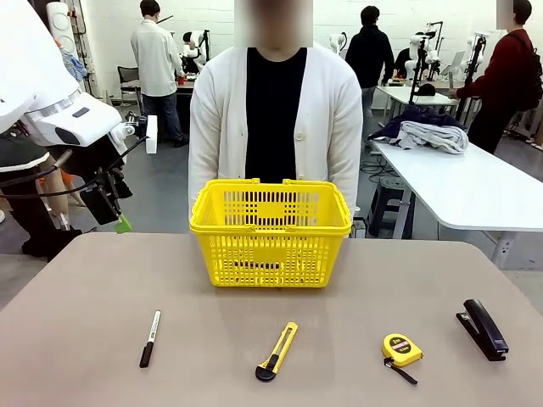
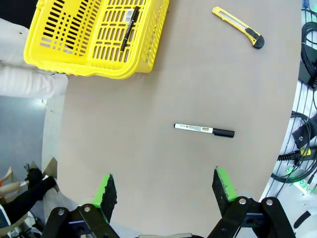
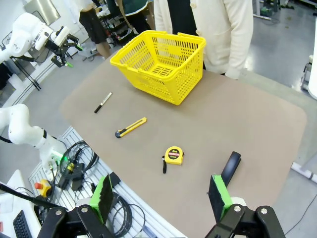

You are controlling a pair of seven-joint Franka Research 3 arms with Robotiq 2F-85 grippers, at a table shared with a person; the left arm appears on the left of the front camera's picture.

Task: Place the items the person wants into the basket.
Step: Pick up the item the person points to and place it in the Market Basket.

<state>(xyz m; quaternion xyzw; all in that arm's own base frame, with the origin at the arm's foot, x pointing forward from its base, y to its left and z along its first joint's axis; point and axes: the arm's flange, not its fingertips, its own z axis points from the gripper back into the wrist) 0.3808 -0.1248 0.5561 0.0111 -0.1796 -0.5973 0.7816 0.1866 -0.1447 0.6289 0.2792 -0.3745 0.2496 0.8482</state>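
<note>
Standing in a busy lab, tan table [image 1: 85, 297]; left pincer [image 2: 165, 187] and right pincer [image 3: 161, 191] both agape

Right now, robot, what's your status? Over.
Left gripper, right gripper: jaws open, empty. Pen in basket; utility knife, tape measure on table. Marker, stapler flank them.

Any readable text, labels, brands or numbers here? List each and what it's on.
Nothing can be quoted; no text reads clearly.
On the marker: dark print along the white barrel, too small to read.
On the tape measure: a dark label with pale print, blurred.
On the pen in the basket: a small pale patch, unreadable.
On the utility knife and the stapler: no print visible.
</note>
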